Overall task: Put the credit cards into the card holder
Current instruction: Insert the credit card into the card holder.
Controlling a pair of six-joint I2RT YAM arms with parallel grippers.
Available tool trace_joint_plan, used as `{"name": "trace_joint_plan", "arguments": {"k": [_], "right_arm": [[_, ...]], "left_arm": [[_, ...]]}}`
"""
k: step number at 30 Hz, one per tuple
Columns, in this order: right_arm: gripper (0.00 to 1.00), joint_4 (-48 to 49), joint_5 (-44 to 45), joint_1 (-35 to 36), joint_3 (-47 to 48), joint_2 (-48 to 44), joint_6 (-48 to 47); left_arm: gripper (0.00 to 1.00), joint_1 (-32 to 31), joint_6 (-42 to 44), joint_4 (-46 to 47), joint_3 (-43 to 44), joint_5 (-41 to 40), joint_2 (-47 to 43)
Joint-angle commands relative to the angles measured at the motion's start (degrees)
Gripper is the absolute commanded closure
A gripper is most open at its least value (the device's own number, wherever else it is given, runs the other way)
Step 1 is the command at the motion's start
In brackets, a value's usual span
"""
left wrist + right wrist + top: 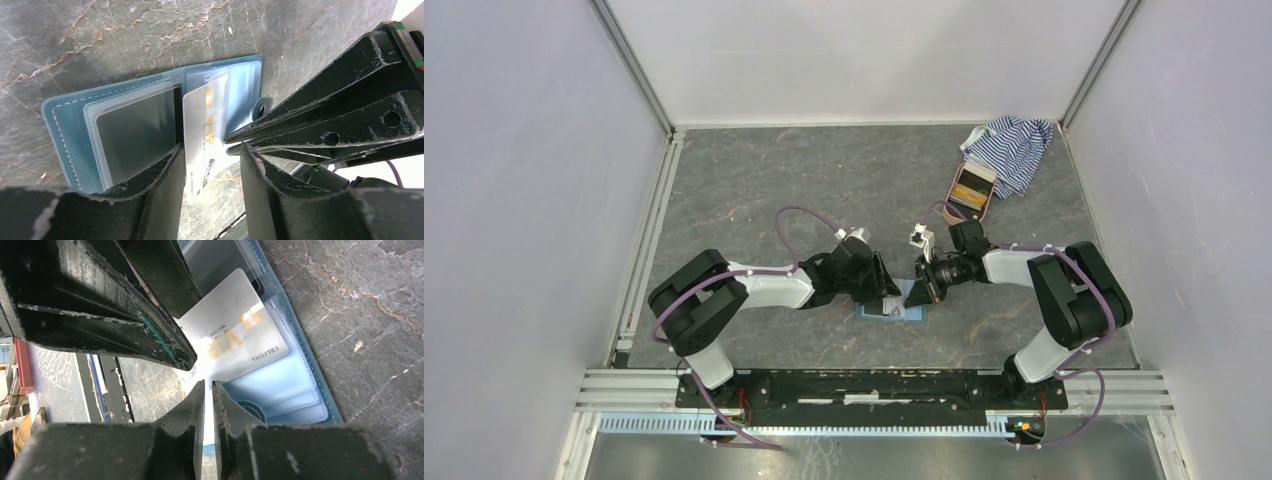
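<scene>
Between the fingers of my right gripper I see a bright strip edge-on. The jaws are nearly together, pinched on the closest edge of the silver card, the one with gold VIP lettering. That card sits over the middle of the open wallet, its far end among the clear sleeves by the fold; how deep it goes I cannot tell. My left gripper hangs over the same spot with its fingers apart, one on each side of the card, holding nothing. One finger overlaps the wallet half where a grey card lies behind a clear sleeve; whether it presses there I cannot tell. The snap tab sticks out from the wallet's other edge, just beside my right gripper's tips.

The wallet lies flat on the table, near the front edge and about centred. The top is dark grey and stone-patterned, with pale and rusty veins. Towards the far right corner a striped cloth is bunched up. A pink case with something tan-gold inside touches its near side, well apart from the wallet. White walls close the left, far and right sides, with metal posts in the far corners and a metal rail along the front.
</scene>
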Motion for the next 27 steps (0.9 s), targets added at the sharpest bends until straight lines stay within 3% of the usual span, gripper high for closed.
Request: {"name": "trace_joint_plan", "arguments": {"k": [1, 12, 27], "right_arm": [[0.84, 0.4, 2.2, -0.1, 0.1, 1.0, -0.9], [0.82, 0.7, -1.2, 0.0, 0.3, 0.1, -1.3], [0.78, 1.1, -3.9, 0.0, 0.5, -1.3, -1.5]], "left_arm": [[0.49, 0.0, 3.0, -2.2, 1.8, -2.0, -2.4], [0.49, 0.0, 4.4, -5.3, 2.3, -3.8, -4.4], [0.48, -0.8, 3.6, -2.5, 3.3, -0.4, -1.3]]}}
